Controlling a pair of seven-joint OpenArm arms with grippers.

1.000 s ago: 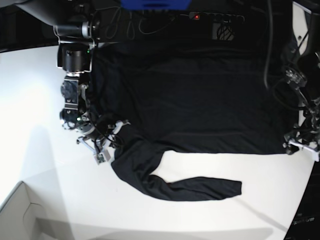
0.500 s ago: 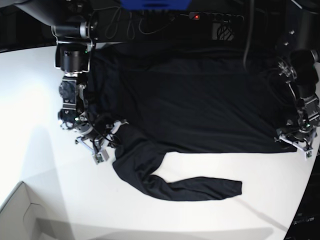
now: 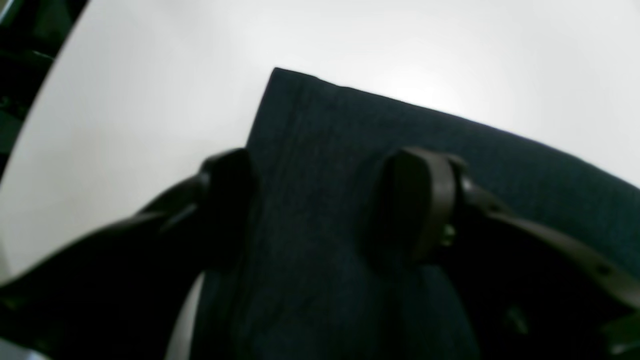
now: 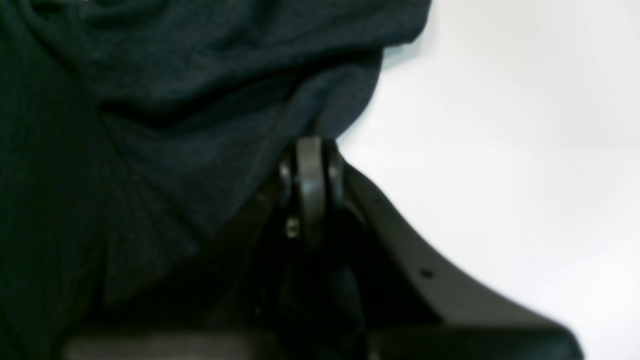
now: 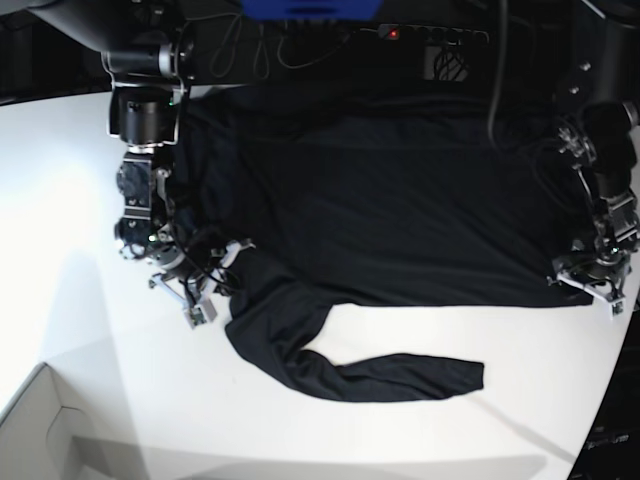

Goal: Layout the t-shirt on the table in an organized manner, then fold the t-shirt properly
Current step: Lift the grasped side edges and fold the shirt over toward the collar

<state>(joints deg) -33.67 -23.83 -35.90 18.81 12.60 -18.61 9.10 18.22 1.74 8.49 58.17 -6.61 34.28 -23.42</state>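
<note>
The black t-shirt (image 5: pixel 390 200) lies spread across the white table (image 5: pixel 400 440), with one long sleeve (image 5: pixel 380 378) trailing toward the front. In the base view my right gripper (image 5: pixel 213 292) is at the shirt's left side, where that sleeve starts. The right wrist view shows its fingers (image 4: pixel 311 185) pressed together on a bunched fold of the t-shirt (image 4: pixel 165 125). My left gripper (image 5: pixel 588 288) is at the shirt's lower right corner. In the left wrist view it (image 3: pixel 325 197) stands open, its fingers (image 3: pixel 420 205) astride the corner of the t-shirt (image 3: pixel 360 130), which lies flat on the table (image 3: pixel 125 100).
A pale cardboard box (image 5: pixel 40 430) sits at the front left corner. Behind the shirt are a power strip (image 5: pixel 432 35), cables and a blue object (image 5: pixel 310 8). The table's right edge (image 5: pixel 605 400) runs close past my left gripper.
My left arm has come down a little over the shirt's lower right corner, its jaws a little narrower. The right arm and the shirt have hardly moved.
</note>
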